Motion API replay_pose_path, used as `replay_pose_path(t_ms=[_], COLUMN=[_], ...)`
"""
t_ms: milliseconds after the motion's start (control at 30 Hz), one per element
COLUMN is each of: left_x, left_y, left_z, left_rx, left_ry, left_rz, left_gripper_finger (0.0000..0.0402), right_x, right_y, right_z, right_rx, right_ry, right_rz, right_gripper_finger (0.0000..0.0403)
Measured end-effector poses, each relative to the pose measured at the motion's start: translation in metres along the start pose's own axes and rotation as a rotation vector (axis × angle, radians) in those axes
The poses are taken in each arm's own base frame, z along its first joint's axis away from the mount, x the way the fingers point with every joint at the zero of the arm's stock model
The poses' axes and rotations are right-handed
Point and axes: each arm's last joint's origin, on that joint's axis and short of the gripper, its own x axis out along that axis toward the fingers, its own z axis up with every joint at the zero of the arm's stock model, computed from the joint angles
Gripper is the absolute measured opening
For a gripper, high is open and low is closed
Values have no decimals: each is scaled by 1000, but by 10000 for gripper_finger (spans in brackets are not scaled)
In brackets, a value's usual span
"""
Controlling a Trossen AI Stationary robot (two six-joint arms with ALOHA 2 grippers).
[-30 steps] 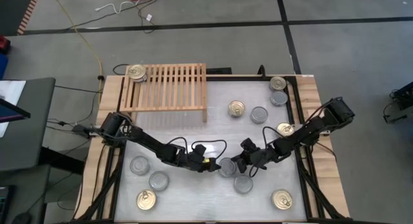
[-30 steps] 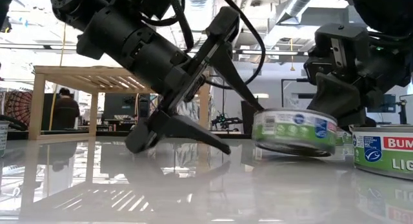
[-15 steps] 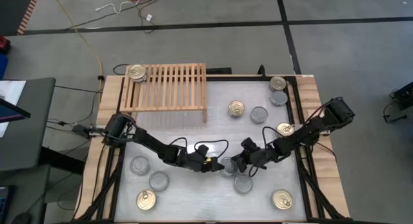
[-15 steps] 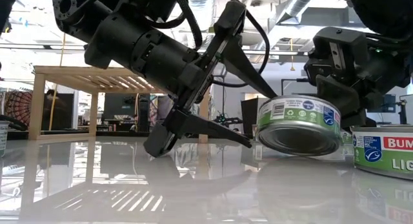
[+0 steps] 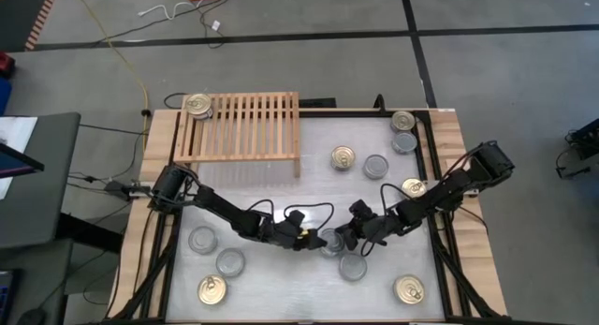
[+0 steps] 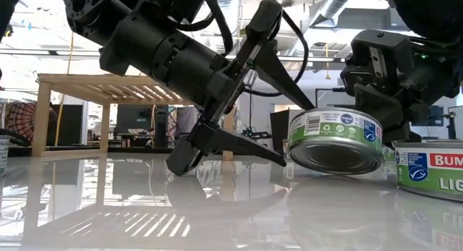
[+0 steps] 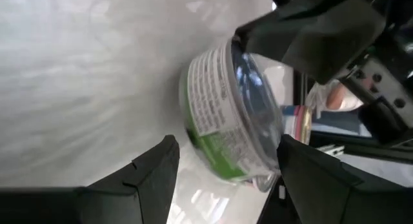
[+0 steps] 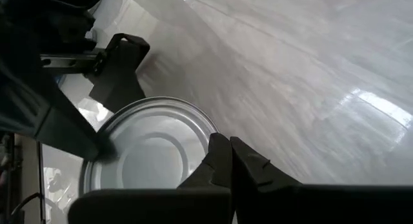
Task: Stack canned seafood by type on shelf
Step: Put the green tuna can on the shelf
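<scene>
White tabletop (image 5: 281,278) fills the workspace under both arms, with an open workshop beyond it in the low view. Near the table's middle, a green-labelled silver-topped can (image 6: 336,139) sits tilted, one edge raised off the surface. A second ago it lay lower and flatter; since then it has been tipped up and now rests between the two grippers.

The left gripper (image 6: 286,121) straddles this can with its fingers partly open, one above and one low along the table. In the left wrist view the can (image 7: 232,114) sits in the gap between them. Whether the fingers (image 7: 148,172) already press its sides I cannot tell, so I would not call it gripped yet.

The right gripper (image 8: 226,162) is fully shut, holds nothing, and touches the far rim of the can (image 8: 148,150), apparently bracing or levering it.

That lift matters: a can flat on the table gives the fingers little to catch, so tipping it likely makes it graspable for the left arm.

A Bumble Bee can (image 6: 430,171) stands just beside it. More cans are scattered around the table, gold-topped (image 5: 343,157) and silver-topped (image 5: 230,261). The wooden shelf (image 5: 245,126) at the far left holds only one gold-topped can (image 5: 197,105) at its corner, so the sorting has barely begun.
</scene>
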Motion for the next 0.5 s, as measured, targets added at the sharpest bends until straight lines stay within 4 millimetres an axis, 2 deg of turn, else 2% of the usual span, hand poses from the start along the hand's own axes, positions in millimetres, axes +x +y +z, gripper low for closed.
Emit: replay_pose_path(t_ms=[500], left_x=[1], left_y=[-1], left_z=[3], left_rx=[-13], left_ry=[-47], left_rz=[-1], left_gripper_finger=[251], right_x=[0], right_y=[0], right_z=[0], right_rx=[0], right_ry=[0], right_rz=[1], right_gripper_finger=[18])
